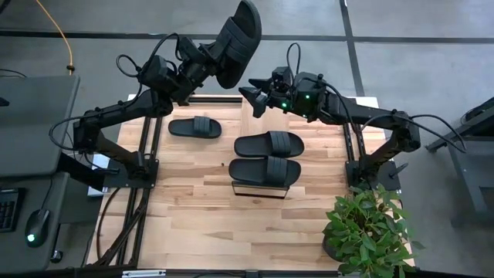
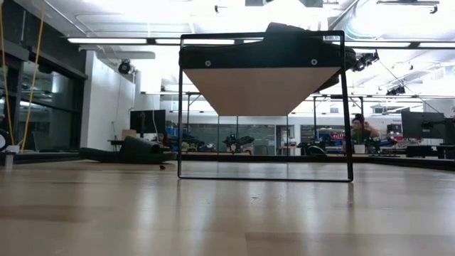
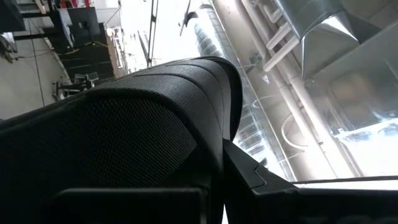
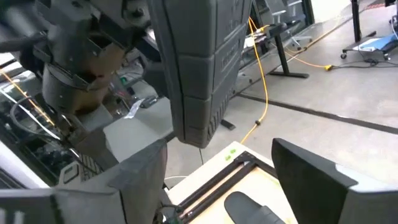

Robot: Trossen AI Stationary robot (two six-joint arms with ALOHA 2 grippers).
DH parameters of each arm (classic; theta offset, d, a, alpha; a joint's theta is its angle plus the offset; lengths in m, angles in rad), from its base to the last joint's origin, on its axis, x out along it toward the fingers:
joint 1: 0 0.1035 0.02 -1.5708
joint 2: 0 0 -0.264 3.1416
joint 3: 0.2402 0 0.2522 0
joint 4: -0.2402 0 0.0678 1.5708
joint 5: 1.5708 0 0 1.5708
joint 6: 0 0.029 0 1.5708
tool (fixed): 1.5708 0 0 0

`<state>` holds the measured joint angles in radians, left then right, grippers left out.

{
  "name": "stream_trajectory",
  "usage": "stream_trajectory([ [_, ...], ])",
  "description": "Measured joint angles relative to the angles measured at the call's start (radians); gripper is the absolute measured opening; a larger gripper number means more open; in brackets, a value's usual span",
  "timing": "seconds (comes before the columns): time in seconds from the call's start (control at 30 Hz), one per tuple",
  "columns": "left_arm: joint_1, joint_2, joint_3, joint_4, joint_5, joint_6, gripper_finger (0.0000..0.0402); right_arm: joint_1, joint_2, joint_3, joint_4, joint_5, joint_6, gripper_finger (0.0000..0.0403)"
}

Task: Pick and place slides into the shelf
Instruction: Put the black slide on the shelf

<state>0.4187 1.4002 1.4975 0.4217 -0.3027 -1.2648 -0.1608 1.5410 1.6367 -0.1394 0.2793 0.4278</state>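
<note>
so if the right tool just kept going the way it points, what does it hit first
Most likely the slide that the left tool holds up in the air. The right tool, open, points straight at it in the right wrist view, with nothing between them. Depth is hard to judge, so it might pass just beneath.
</note>
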Motion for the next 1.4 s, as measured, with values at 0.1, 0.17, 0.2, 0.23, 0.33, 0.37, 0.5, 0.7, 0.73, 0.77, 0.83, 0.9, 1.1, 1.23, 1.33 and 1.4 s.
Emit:
stream_trajectory([
  [0.1, 0.0, 0.003, 0.0, 0.001, 0.0, 0.0, 0.0008, 0.0, 0.013, 0.002, 0.009, 0.0, 0.0, 0.0281],
  [0.17, 0.0, 0.006, 0.0, -0.001, 0.001, -0.006, 0.0008, 0.0, 0.023, 0.002, 0.026, -0.001, 0.0, 0.0281],
  [0.2, 0.0, 0.006, 0.0, -0.002, 0.001, -0.009, 0.0008, 0.0, 0.027, 0.002, 0.037, -0.001, 0.0, 0.0281],
  [0.23, 0.0, 0.007, 0.0, -0.003, 0.001, -0.016, 0.0008, 0.0, 0.031, 0.002, 0.043, -0.003, 0.0, 0.0281],
  [0.33, 0.0, 0.012, 0.0, -0.003, 0.001, -0.022, 0.0008, 0.0, 0.043, 0.002, 0.073, -0.003, -0.003, 0.0281],
  [0.37, 0.0, 0.013, 0.0, -0.006, 0.001, -0.022, 0.0008, 0.0, 0.046, 0.002, 0.084, -0.004, -0.003, 0.0281],
  [0.5, 0.0, 0.012, 0.0, -0.005, 0.0, -0.023, 0.0008, 0.0, 0.066, 0.002, 0.114, -0.005, -0.001, 0.0281],
  [0.7, 0.0, 0.012, 0.0, -0.005, 0.001, -0.023, 0.0008, 0.0, 0.096, 0.002, 0.155, -0.007, 0.001, 0.0281],
  [0.73, 0.0, 0.012, 0.0, -0.006, 0.003, -0.023, 0.0008, 0.0, 0.1, 0.002, 0.162, -0.007, 0.001, 0.0281],
  [0.77, 0.0, 0.012, 0.0, -0.006, 0.005, -0.023, 0.0008, 0.0, 0.103, 0.002, 0.168, -0.006, 0.001, 0.0281],
  [0.83, 0.0, 0.012, 0.0, -0.006, 0.007, -0.023, 0.0008, -0.002, 0.108, 0.002, 0.175, -0.002, 0.008, 0.0281],
  [0.9, 0.0, 0.012, 0.0, -0.006, 0.009, -0.022, 0.0008, -0.002, 0.11, 0.002, 0.175, -0.002, 0.008, 0.0281],
  [1.1, 0.0, 0.012, 0.0, -0.017, 0.051, -0.074, 0.0008, -0.009, 0.111, 0.002, 0.174, -0.004, 0.008, 0.0276],
  [1.23, 0.0, 0.025, 0.0, -0.048, 0.115, -0.141, 0.0008, -0.015, 0.111, 0.002, 0.173, -0.028, -0.016, 0.0249],
  [1.33, 0.0, 0.037, -0.001, -0.039, 0.134, -0.167, 0.0008, -0.015, 0.11, 0.002, 0.17, -0.038, -0.016, 0.0223],
  [1.4, 0.001, 0.041, -0.001, -0.02, 0.141, -0.172, 0.0008, -0.016, 0.109, 0.002, 0.166, -0.041, -0.016, 0.0206],
])
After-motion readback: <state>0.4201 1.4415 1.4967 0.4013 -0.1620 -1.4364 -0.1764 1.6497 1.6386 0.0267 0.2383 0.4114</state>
